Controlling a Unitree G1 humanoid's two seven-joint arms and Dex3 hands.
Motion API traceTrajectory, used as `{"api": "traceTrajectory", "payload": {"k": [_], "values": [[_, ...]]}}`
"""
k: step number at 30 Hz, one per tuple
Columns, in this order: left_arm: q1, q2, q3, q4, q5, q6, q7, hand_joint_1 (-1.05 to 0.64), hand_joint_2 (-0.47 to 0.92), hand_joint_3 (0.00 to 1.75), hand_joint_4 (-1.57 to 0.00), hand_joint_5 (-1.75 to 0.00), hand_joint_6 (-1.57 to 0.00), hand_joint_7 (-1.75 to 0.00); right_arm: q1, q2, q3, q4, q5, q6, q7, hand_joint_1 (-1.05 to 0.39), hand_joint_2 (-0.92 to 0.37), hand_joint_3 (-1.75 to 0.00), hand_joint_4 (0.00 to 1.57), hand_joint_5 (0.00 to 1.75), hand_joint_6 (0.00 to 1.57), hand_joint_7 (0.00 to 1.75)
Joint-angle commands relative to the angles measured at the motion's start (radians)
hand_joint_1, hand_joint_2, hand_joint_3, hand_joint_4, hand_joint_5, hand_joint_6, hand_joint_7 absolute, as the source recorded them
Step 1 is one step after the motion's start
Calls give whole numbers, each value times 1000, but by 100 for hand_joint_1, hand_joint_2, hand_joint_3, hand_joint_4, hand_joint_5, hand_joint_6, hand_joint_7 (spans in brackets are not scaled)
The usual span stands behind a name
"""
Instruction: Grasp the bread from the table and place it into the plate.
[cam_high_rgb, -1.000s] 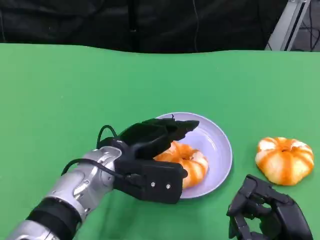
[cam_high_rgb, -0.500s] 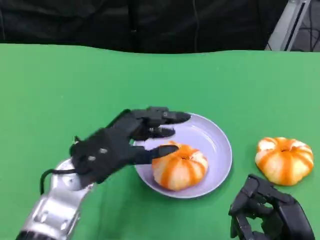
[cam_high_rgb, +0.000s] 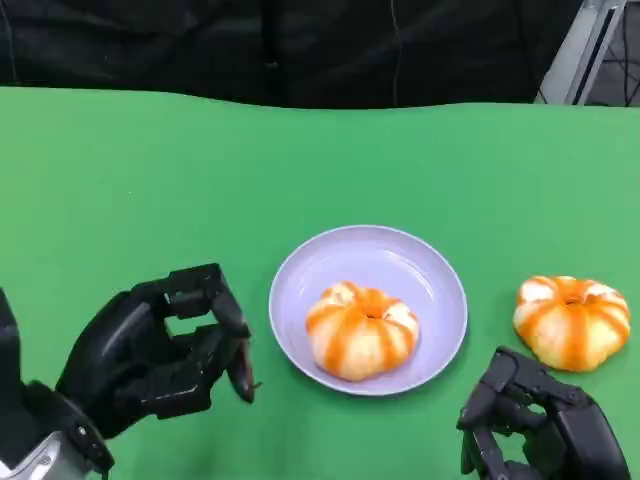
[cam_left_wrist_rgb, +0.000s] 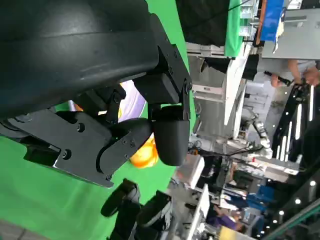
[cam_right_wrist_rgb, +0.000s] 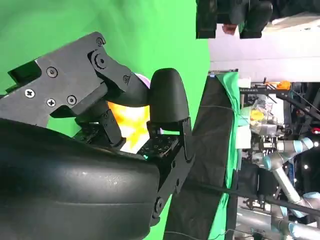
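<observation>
With bread (cam_high_rgb: 362, 329) on plate (cam_high_rgb: 440, 290), left hand (cam_high_rgb: 150, 350) fingers (cam_high_rgb: 205, 290) curled, empty

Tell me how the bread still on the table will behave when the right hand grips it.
The bread on the table looks puffy and ridged, so it probably gives under the fingers and offers fair grip. Its glazed sheen hints at slight slipperiness. The flat-bottomed, domed shape suggests it will sit rather than roll if nudged by the right hand.
</observation>
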Motion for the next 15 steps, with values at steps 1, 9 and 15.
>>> {"api": "traceTrajectory", "payload": {"k": [1, 9, 15], "values": [[-2, 12, 11, -21, -8, 12, -11, -13, 56, 124, -87, -175, -77, -166, -1, -12, -8, 3, 10, -6, 0, -14, -61, -113, 82, 175, 75, 154], [211, 48, 127, -72, -167, 79, -103, -15, 65, 103, -87, -175, -80, -167, -3, -15, -11, 3, 3, -5, -3, -14, -60, -113, 82, 175, 75, 154], [254, 47, 156, -39, -183, 78, -136, -16, 67, 103, -87, -175, -79, -171, -6, -19, -14, 10, 0, -14, 0, -13, -61, -113, 82, 175, 75, 154]]}}
